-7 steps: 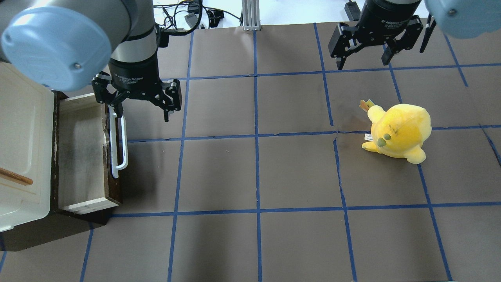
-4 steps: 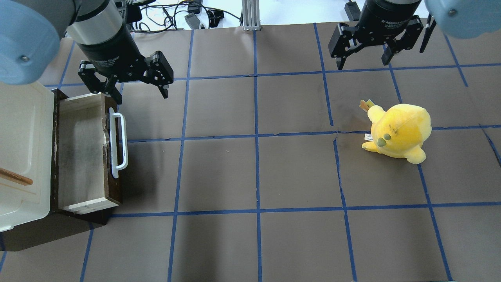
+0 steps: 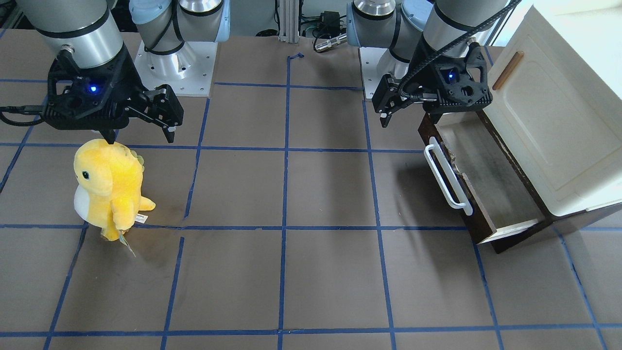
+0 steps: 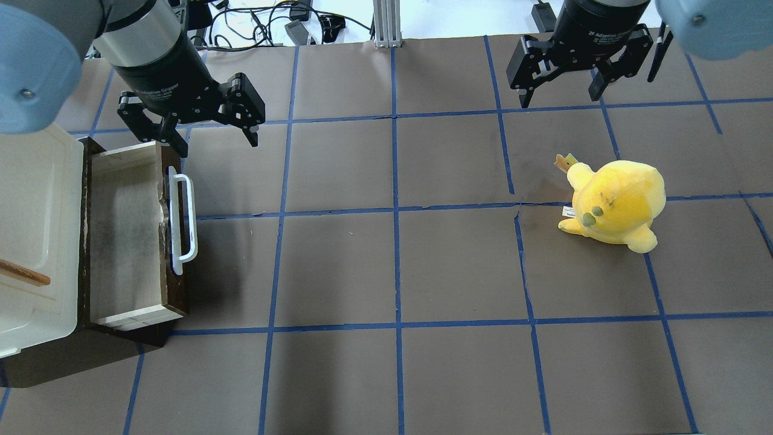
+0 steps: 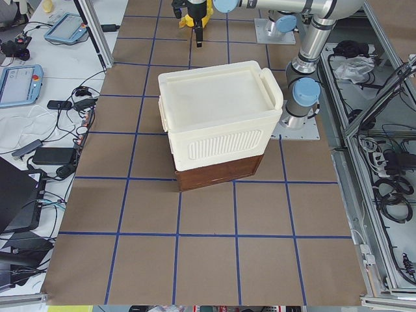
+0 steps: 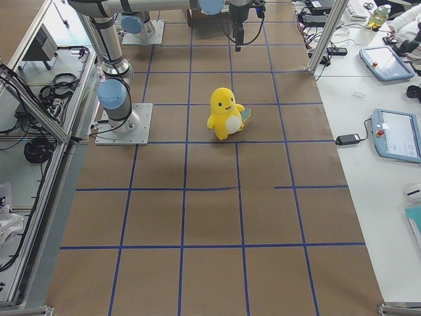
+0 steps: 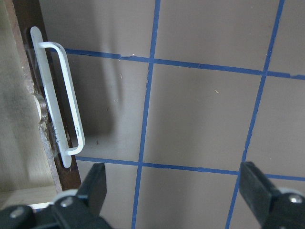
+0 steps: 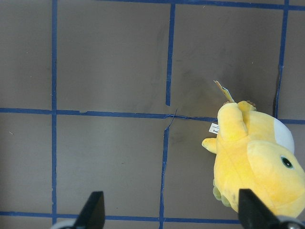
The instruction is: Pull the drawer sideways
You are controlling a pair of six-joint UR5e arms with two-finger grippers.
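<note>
And the left gripper (image 4: pixel 216 145) is off the handle (image 4: pixel 183 220)! A second ago the fingers were already open high above that white bar; now the jaws hang spread wide and empty, lifted clear, with the handle below them and off toward the cabinet-side finger. From the left wrist view the bar lies untouched beside that finger (image 7: pixel 93 183), with bare table (image 4: pixel 392 266) under the rest of the gap. The drawer (image 4: pixel 124 235) itself hasn't budged across these moments: it stands pulled out from under the cream cabinet (image 4: pixel 36 199), its pale tray showing, its dark front below the jaws. That reads to me as a release after the pull, so the task looks essentially done and the arm seems to be retreating. Over on the other side, the right gripper (image 4: pixel 560 99) is unchanged, jaws wide with nothing between them, parked high with the yellow plush toy (image 4: pixel 616 202) below and to one side of them, untouched.
</note>
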